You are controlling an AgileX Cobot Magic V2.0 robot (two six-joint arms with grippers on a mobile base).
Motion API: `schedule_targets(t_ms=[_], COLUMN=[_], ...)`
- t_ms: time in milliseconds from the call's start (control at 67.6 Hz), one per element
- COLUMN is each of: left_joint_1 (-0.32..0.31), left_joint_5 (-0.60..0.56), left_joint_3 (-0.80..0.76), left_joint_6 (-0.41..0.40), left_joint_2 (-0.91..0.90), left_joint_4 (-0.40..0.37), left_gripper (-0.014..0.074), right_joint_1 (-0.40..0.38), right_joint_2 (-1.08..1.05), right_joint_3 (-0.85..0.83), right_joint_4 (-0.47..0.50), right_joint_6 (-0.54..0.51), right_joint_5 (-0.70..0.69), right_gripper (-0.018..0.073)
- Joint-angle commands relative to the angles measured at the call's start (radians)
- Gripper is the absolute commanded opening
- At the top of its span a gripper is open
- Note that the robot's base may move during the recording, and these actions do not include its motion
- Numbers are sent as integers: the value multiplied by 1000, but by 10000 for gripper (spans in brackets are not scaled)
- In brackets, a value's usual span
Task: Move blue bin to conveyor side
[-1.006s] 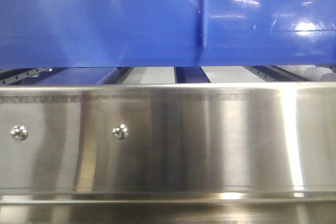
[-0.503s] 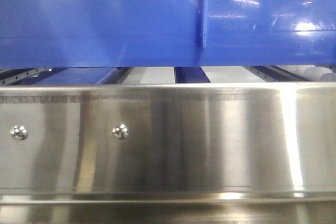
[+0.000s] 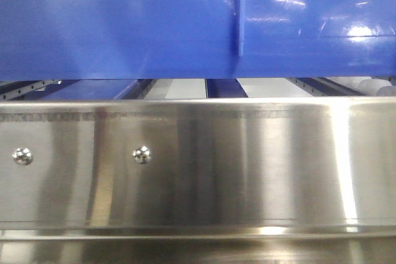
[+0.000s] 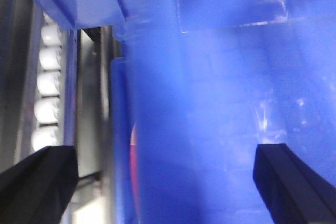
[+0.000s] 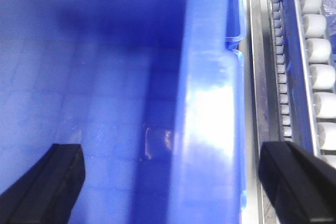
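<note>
Front view: blue bin (image 3: 124, 23) fills the upper half above the steel rack (image 3: 198, 165), essentially unshifted over the last second — left tool (image 4: 163, 182) and right tool (image 5: 168, 182) each straddle a bin wall, jaws wide apart, unclamped — so the carry toward the conveyor side is judged not started.

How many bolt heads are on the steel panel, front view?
2: one bolt head near the picture's left edge, another right of it. More may be out of view.
</note>
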Motion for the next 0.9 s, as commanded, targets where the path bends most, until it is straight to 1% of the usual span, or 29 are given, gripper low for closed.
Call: schedule_targets(t_ms=[0,59,340,414,503,532,562,592,606,621,666,680,725,740,754,769,799,843,858,887], left_joint_1=[26,30,30,30,30,30,30,30,30,30,30,30,30,30,30,30,30,30,30,30], left_joint_5=[-10,-10,-10,-10,-10,-10,-10,-10,-10,-10,-10,-10,-10,-10,-10,-10,-10,-10,-10,-10], left_joint_3=[1,1,1,1,1,1,1,1,1,1,1,1,1,1,1,1,1,1,1,1], left_joint_6=[1,22,21,21,21,21,21,21,21,21,21,21,21,21,21,21,21,21,21,21], left_joint_2=[1,1,1,1,1,1,1,1,1,1,1,1,1,1,1,1,1,1,1,1], left_joint_4=[-53,-67,-67,-67,-65,-65,-63,-63,-61,-61,-59,-57,-57,-57,-57,-55,-55,-51,-50,-44], left_gripper=[571,571,571,571,568,561,545,519,501,481,419,375,293,239,202,183,102,-22,-51,-22], right_joint_1=[2,2,2,2,2,2,2,2,2,2,2,2,2,2,2,2,2,2,2,2], right_joint_2=[-1,-1,-1,-1,-1,-1,-1,-1,-1,-1,-1,-1,-1,-1,-1,-1,-1,-1,-1,-1], right_joint_3=[0,0,0,0,0,0,0,0,0,0,0,0,0,0,0,0,0,0,0,0], right_joint_4=[-11,-11,-11,-11,-11,-11,-11,-11,-11,-11,-11,-11,-11,-11,-11,-11,-11,-11,-11,-11], right_joint_6=[2,2,2,2,2,2,2,2,2,2,2,2,2,2,2,2,2,2,2,2], right_joint_5=[-13,-13,-13,-13,-13,-13,-13,-13,-13,-13,-13,-13,-13,-13,-13,-13,-13,-13,-13,-13], right_gripper=[558,558,558,536,419,347,298,229,174,156,46,8,-97,-114,-106,-94,-74,-69,-70,-70])
